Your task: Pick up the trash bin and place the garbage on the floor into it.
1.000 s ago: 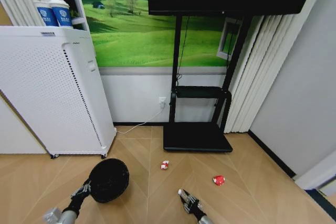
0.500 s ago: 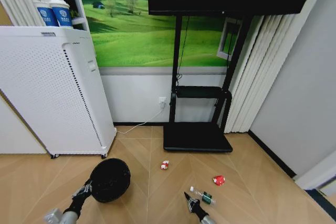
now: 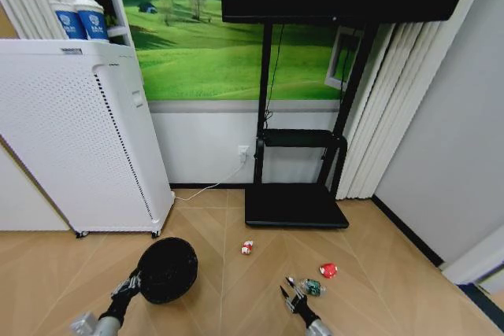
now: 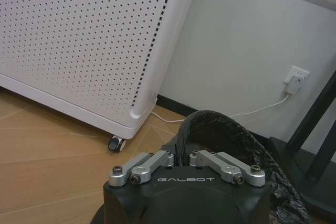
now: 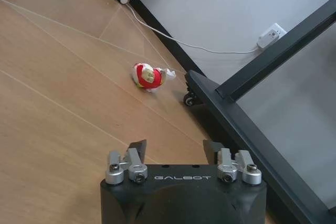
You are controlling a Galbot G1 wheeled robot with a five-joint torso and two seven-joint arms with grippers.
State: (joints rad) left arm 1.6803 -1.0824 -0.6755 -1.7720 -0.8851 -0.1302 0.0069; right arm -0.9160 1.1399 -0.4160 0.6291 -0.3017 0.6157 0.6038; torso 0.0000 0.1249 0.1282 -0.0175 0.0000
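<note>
Right pincer (image 3: 293, 298) open and empty, low over the floor just beside the small clear bottle (image 3: 309, 287), nearer it than left pincer (image 3: 131, 282) clamped on the trash bin (image 3: 167, 269) rim.

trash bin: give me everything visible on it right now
The trash bin is a small black cylinder lined with a crinkled black plastic bag folded over its rim. It is upright and open-topped, and nothing shows inside. It is near the white perforated appliance. The left gripper is shut on its rim.
</note>
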